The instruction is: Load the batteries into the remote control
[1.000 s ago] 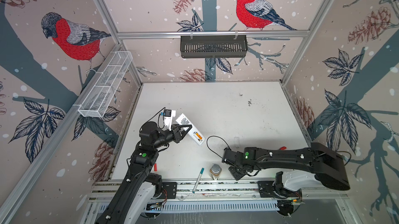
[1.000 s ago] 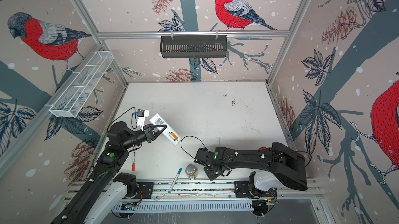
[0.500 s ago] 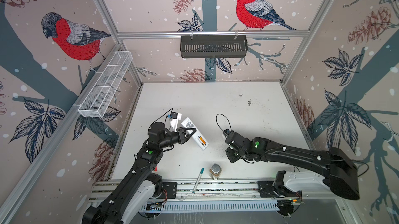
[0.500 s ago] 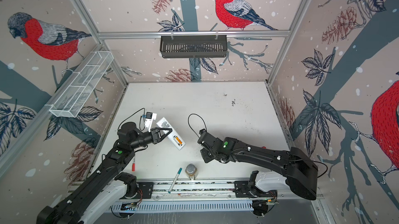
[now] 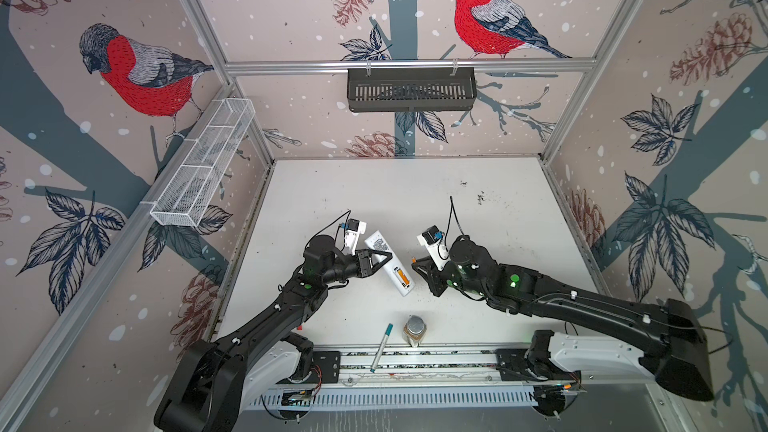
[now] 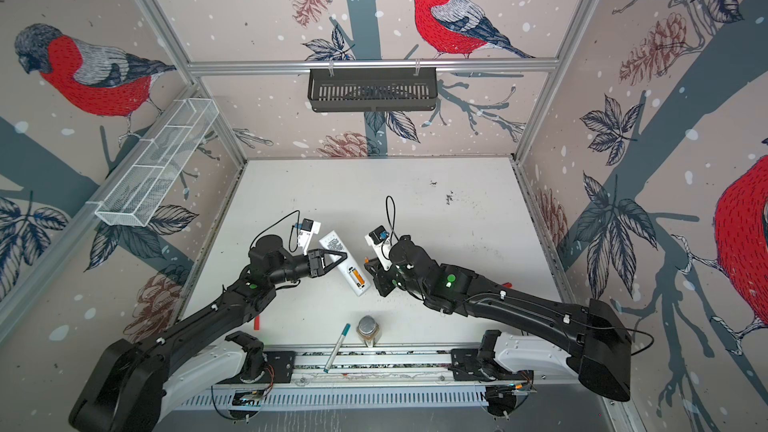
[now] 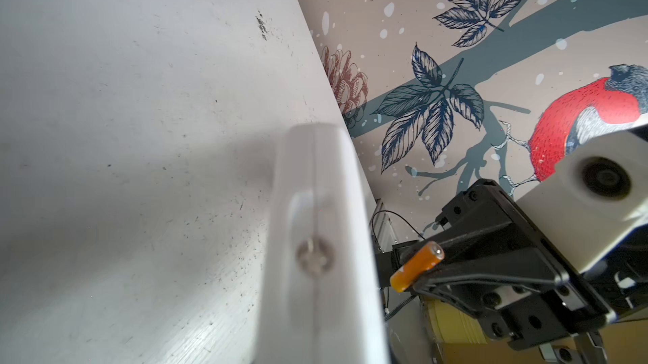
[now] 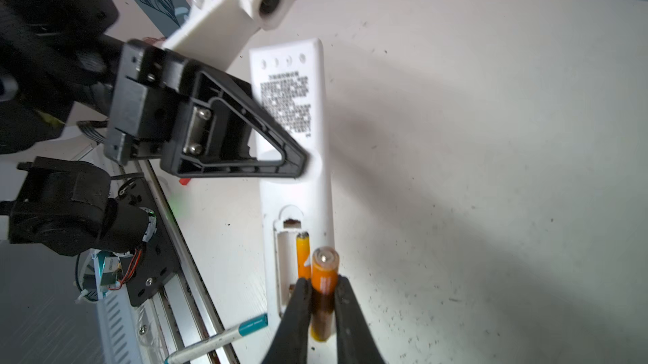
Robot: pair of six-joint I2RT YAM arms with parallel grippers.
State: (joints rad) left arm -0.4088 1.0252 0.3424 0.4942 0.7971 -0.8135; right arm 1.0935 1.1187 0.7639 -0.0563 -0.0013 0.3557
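Remote (image 5: 395, 271) mid table (image 5: 415, 201), 1 battery (image 8: 303, 253) in its bay; jar (image 5: 414, 328), pen (image 5: 381, 346) in front.

Small print (image 8: 285, 103) on the remote control (image 8: 298, 194), seemingly illegible

Left gripper (image 6: 343, 256) pinches the remote control (image 6: 332, 242) at its middle, back side up, with one orange battery (image 6: 357, 277) seated in its bay. Just beside the remote's bay end, right gripper (image 6: 368, 264) clamps a second battery (image 6: 366, 260).
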